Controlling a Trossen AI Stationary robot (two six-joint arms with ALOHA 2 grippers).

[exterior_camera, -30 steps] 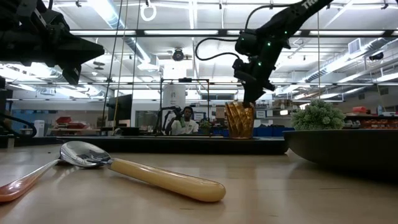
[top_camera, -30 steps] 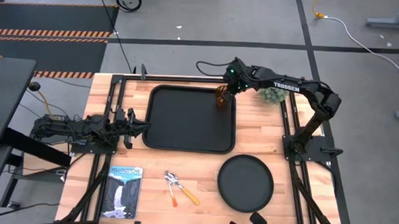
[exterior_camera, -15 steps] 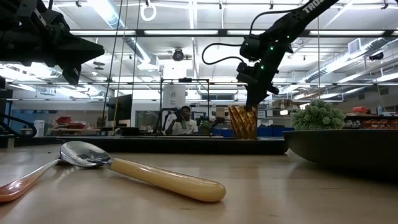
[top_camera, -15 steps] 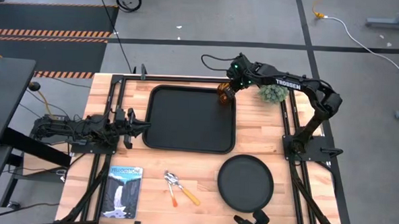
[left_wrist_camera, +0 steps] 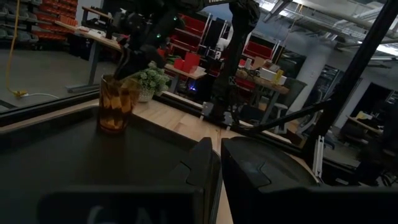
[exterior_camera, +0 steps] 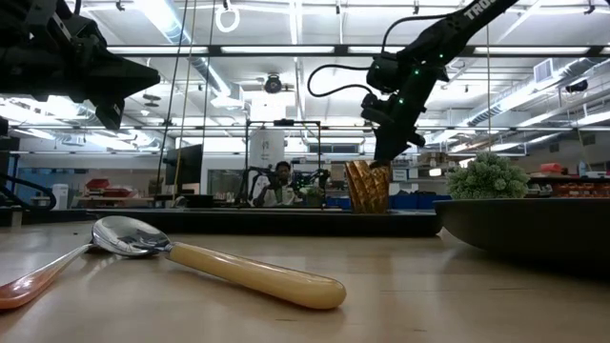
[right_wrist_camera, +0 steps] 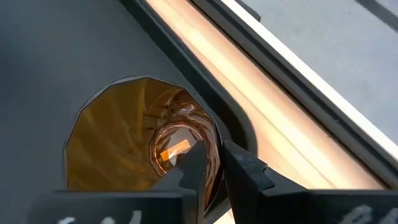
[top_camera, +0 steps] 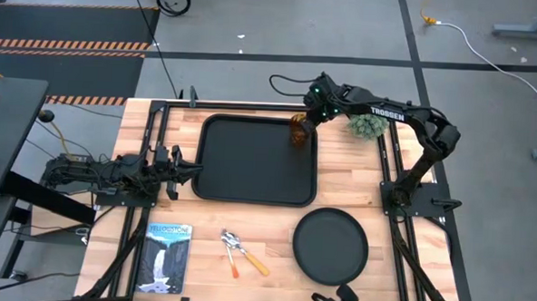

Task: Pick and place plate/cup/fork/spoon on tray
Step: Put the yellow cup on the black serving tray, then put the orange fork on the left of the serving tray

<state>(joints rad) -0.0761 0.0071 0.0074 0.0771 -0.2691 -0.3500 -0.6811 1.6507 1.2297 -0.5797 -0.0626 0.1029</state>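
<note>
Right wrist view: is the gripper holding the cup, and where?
Cannot tell. The right gripper sits astride the rim wall of the cup, which stands in a corner of the tray.

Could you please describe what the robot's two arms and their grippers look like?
Both arms are dark, near-black, jointed links. The right arm bears white TROSSEN lettering, a small green light near its wrist and a looping black cable. The left arm is all dark. Each gripper has two blunt dark fingers.

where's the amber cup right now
In the high view the cup stands in the tray's far right corner, with the right gripper at its rim and a small green plant beyond.
</note>
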